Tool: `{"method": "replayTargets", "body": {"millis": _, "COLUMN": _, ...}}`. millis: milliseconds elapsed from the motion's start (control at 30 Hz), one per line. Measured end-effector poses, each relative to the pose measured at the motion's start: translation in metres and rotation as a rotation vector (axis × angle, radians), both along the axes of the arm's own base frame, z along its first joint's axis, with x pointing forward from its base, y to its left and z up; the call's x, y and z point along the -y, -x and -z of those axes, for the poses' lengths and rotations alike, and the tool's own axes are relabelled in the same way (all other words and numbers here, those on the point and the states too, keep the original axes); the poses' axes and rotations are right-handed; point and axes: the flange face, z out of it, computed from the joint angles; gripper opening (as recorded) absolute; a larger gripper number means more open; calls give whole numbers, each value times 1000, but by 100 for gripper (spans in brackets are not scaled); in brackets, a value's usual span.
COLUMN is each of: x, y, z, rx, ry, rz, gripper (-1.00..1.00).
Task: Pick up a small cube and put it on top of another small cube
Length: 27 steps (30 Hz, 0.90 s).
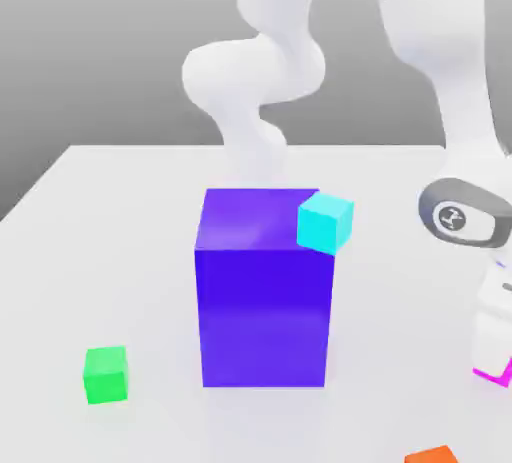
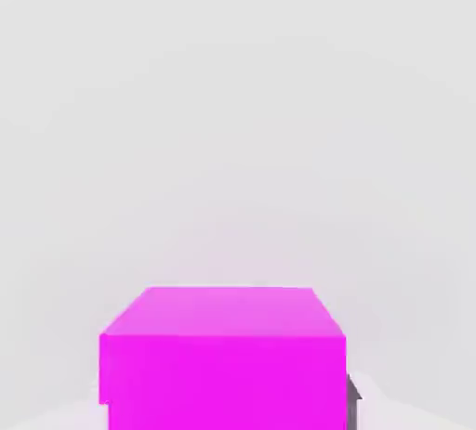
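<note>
Magenta cube (image 2: 228,377), smooth, flat-faced

small cube (image 1: 106,375) near big block (image 1: 264,316), on the exterior view's left

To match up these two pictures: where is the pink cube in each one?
Exterior view: near the right edge, low down, below the end effector's white body, mostly hidden.
Hand view: large and close to the camera.
Shared landmark: the pale tabletop.

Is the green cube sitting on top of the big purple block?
No, the green cube sits on the table, apart from the block.
</note>
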Motion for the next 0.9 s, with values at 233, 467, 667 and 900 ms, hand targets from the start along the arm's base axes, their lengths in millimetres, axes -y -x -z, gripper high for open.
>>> {"method": "replayTargets", "body": {"millis": 233, "x": 36, "y": -34, "z": -61, "rx": -5, "ry": 19, "rz": 94, "gripper": -100}}
{"method": "replayTargets", "body": {"millis": 467, "x": 209, "y": -104, "z": -79, "rx": -5, "ry": 45, "rz": 487, "gripper": -100}}
{"method": "replayTargets", "body": {"millis": 667, "x": 359, "y": -102, "z": -95, "rx": -12, "ry": 39, "rz": 823, "gripper": -100}}
{"method": "replayTargets", "body": {"millis": 900, "x": 535, "y": -32, "z": -90, "rx": -3, "ry": 1, "rz": 1280, "gripper": -100}}
